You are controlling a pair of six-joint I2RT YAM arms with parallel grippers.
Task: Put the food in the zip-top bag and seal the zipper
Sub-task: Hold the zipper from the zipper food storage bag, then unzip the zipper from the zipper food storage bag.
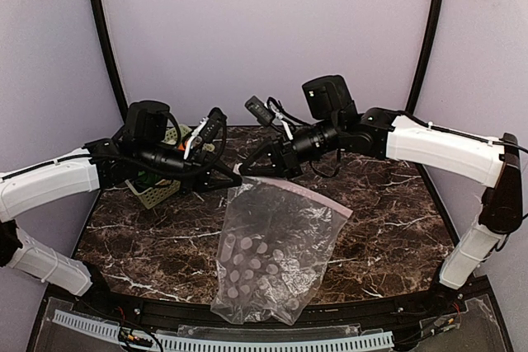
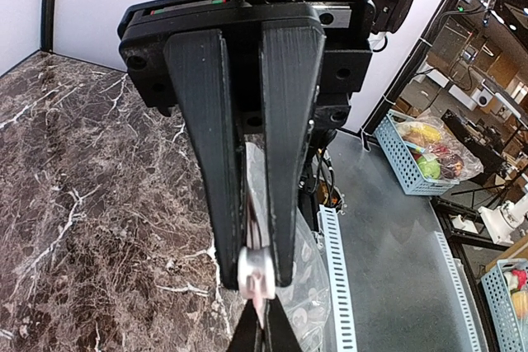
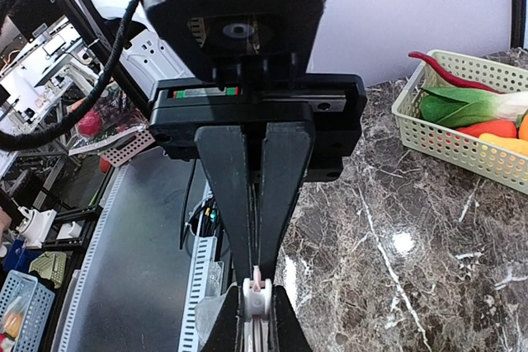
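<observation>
Your left gripper (image 1: 233, 179) is clamped on one top corner of the zip-top bag (image 1: 272, 253), jaws pressed together on the clear plastic. Your right gripper (image 1: 246, 169) meets it tip to tip, pinched narrow on the same corner, at the end of the zipper (image 1: 305, 195). From that corner the bag slopes down over the marble table (image 1: 396, 212) to its near edge. The food, including bok choy (image 3: 470, 106) and red chili (image 3: 450, 72), lies in the pale green basket (image 3: 462, 146), apart from the bag.
</observation>
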